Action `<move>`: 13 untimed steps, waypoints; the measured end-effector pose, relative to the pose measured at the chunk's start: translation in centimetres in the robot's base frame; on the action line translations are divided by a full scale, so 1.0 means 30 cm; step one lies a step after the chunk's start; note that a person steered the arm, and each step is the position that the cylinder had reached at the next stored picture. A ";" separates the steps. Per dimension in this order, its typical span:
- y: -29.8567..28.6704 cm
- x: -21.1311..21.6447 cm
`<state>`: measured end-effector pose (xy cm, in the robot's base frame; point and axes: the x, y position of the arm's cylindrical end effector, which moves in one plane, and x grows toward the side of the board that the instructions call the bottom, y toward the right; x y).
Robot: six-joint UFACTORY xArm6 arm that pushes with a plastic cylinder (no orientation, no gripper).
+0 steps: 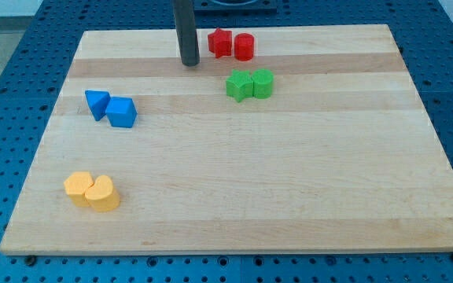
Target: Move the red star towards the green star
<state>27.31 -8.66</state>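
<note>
- Red star (219, 42) sits near the bench's (289, 196) top edge, almost touching the red cylinder (244, 47) on its right; the green star (238, 85) lies just below, pressed against the green cylinder (263, 83).
- My tip (189, 63) rests just left of the red star, apart from it. The end effector is a bare rod: no jaws to spread or pinch.
- I judge the star light, rigid, prone to spinning; I'd push its top side downward.
- Smooth wooden bench, likely slippery; blue blocks (110, 108) and yellow blocks (91, 191) lie well left of the red star.
</note>
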 end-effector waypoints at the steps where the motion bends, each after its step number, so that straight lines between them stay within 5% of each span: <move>1: -0.031 -0.042; 5: 0.048 -0.265; 13: 0.257 -0.096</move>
<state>24.45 -0.94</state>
